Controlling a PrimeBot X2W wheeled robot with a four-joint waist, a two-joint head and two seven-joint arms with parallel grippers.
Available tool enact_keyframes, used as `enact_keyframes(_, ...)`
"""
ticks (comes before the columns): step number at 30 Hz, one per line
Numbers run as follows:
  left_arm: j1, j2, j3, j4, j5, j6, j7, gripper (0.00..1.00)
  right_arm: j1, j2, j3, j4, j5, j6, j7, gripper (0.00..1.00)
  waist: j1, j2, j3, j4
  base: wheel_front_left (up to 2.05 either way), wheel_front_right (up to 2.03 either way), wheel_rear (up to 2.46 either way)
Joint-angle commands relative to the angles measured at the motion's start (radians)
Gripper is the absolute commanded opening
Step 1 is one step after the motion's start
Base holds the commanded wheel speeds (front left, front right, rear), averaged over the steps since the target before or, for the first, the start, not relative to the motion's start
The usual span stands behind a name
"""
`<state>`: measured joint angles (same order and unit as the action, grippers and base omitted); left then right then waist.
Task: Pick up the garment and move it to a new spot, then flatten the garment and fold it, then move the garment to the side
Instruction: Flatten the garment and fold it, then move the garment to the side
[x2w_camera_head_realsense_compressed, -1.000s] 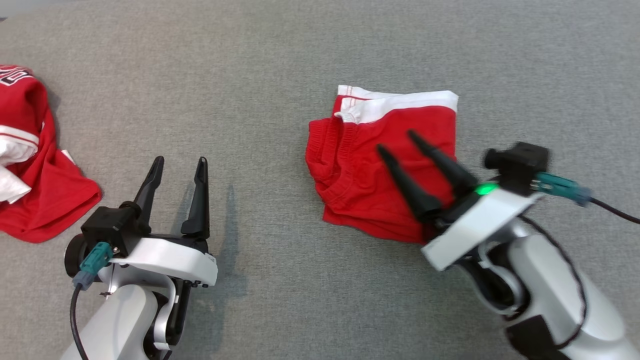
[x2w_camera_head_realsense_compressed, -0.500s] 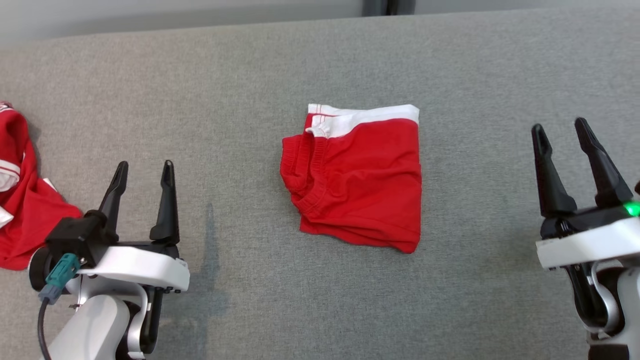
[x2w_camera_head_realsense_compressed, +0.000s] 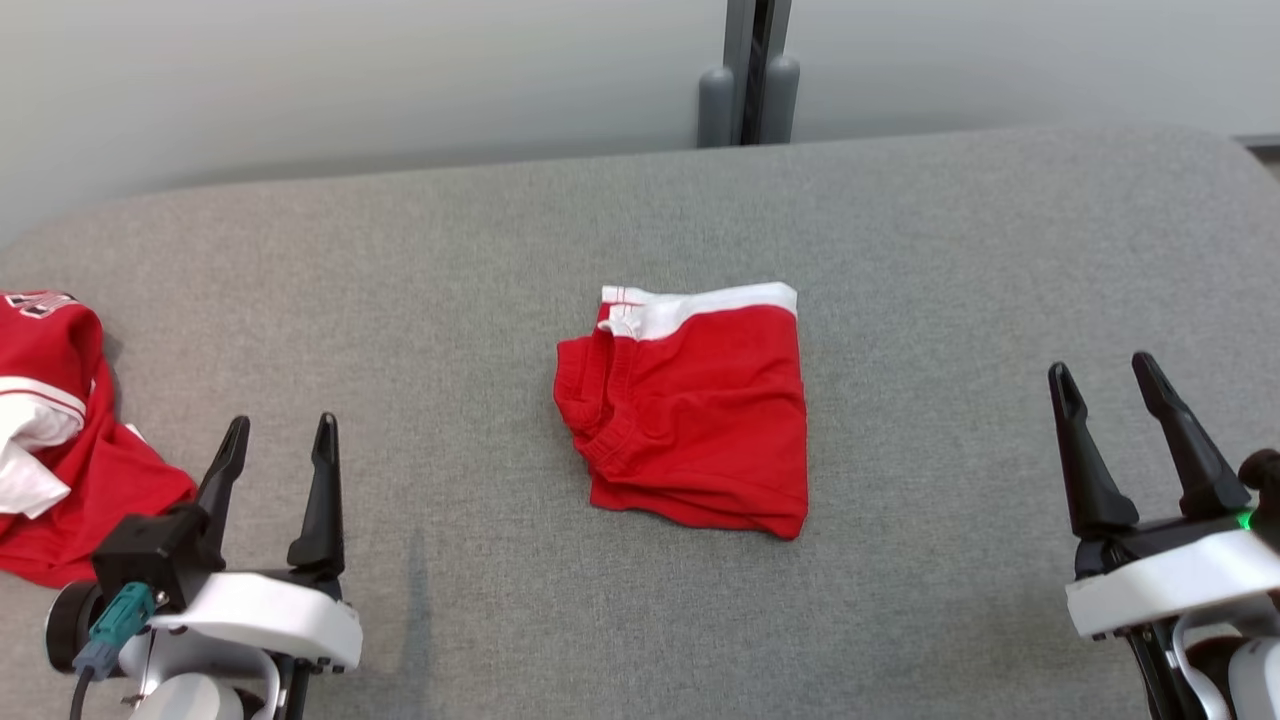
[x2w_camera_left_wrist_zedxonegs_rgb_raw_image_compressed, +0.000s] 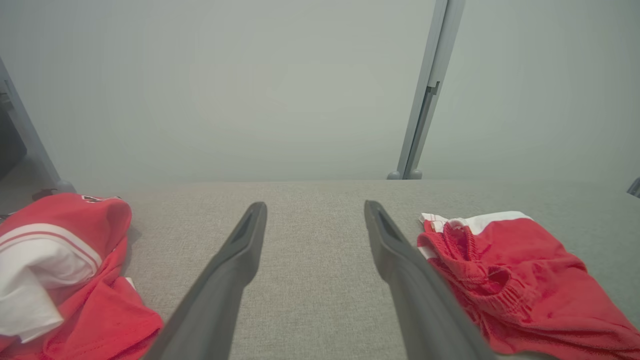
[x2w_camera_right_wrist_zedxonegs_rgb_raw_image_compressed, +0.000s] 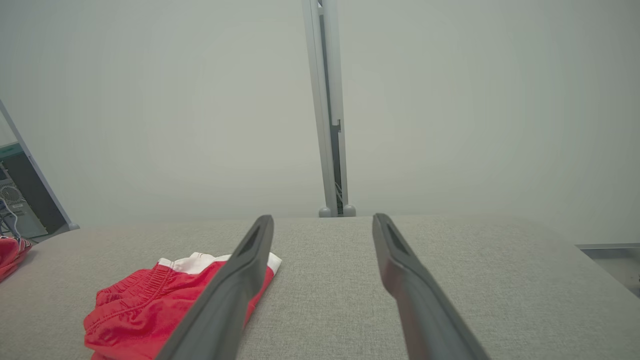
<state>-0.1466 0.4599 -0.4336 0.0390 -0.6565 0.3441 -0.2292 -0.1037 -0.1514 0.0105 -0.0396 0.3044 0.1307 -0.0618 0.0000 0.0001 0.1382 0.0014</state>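
Note:
The garment (x2w_camera_head_realsense_compressed: 60, 450), a red jersey with white sleeves and striped trim, lies crumpled at the left edge of the grey surface. It is also at the left of the left wrist view (x2w_camera_left_wrist_zedxonegs_rgb_raw_image_compressed: 65, 260) and just at the edge of the right wrist view (x2w_camera_right_wrist_zedxonegs_rgb_raw_image_compressed: 10, 252). My left gripper (x2w_camera_head_realsense_compressed: 281, 425) stands open just right of it, touching nothing, fingers pointing away (x2w_camera_left_wrist_zedxonegs_rgb_raw_image_compressed: 315, 205). My right gripper (x2w_camera_head_realsense_compressed: 1100, 365) is open at the lower right, far from the garment, with nothing between its fingers (x2w_camera_right_wrist_zedxonegs_rgb_raw_image_compressed: 324, 217).
A folded red piece with a white band and elastic hem (x2w_camera_head_realsense_compressed: 700, 430) lies mid-surface between the grippers (x2w_camera_left_wrist_zedxonegs_rgb_raw_image_compressed: 525, 280) (x2w_camera_right_wrist_zedxonegs_rgb_raw_image_compressed: 145, 310). The grey padded surface (x2w_camera_head_realsense_compressed: 950, 250) ends at a pale wall with a grey post (x2w_camera_head_realsense_compressed: 750, 80). Its right corner is rounded.
My right gripper has drawn back from over the folded red piece to the lower right. The head camera has tilted up, bringing the wall and post into view.

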Motion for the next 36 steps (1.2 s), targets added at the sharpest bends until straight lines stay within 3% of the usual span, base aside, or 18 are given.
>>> enact_keyframes(1, 0.017, 0.013, 0.003, -0.006, -0.002, 0.004, 0.001, 1.00, 0.022, -0.001, -0.007, -0.005, -0.005, 0.000, 0.005, 1.00, 0.0000, -0.0001, -0.034, -0.002, 0.00, 0.00, 0.00)
enact_keyframes(18, 0.118, 0.072, 0.051, -0.063, -0.030, 0.002, -0.009, 1.00, 0.160, 0.015, -0.055, -0.063, -0.027, 0.000, 0.061, 1.00, 0.0000, -0.0001, -0.140, 0.006, 0.00, 0.00, 0.00)
enact_keyframes(36, 0.142, 0.075, 0.062, -0.094, -0.024, 0.025, -0.014, 1.00, 0.176, 0.030, -0.059, -0.092, -0.031, 0.000, 0.080, 1.00, 0.0000, -0.0001, -0.145, 0.006, 0.00, 0.00, 0.00)
